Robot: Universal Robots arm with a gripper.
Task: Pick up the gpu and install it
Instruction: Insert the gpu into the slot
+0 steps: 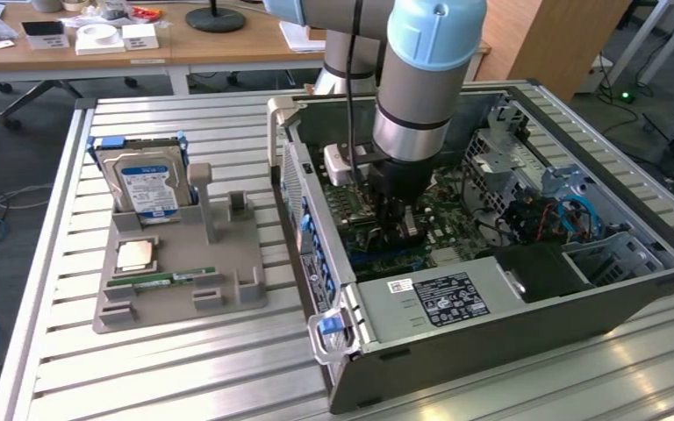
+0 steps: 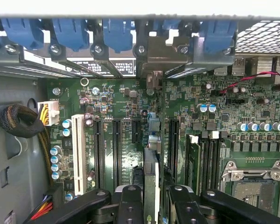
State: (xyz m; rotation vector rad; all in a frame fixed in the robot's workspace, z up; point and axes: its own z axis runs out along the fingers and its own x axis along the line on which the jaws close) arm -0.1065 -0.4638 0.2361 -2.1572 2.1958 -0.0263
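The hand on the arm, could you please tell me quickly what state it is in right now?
Hand: closed on the thin flat green circuit-board gpu, held edge-on over the motherboard inside the open computer case.

The end effector (image 1: pixel 396 226) sinks among the case's (image 1: pixel 512 303) parts, its fingertips hidden in the exterior view. In the wrist view the gpu (image 2: pixel 150 184) stands edge-on, its lower end cut off by the picture's edge.

**Green board, blue clips, black pincer**

Deep green motherboard (image 2: pixel 130 121) with black slots and one white slot (image 2: pixel 77 154). Blue latches (image 2: pixel 117 33) line the grey case (image 1: pixel 525 324). Black pincer (image 2: pixel 151 198) grips the dark-edged gpu (image 2: pixel 150 182). Pale blue arm (image 1: pixel 431 53) above; blue-and-white labelled hard drive (image 1: pixel 147 189) on the silver ribbed worktop (image 1: pixel 173 368).
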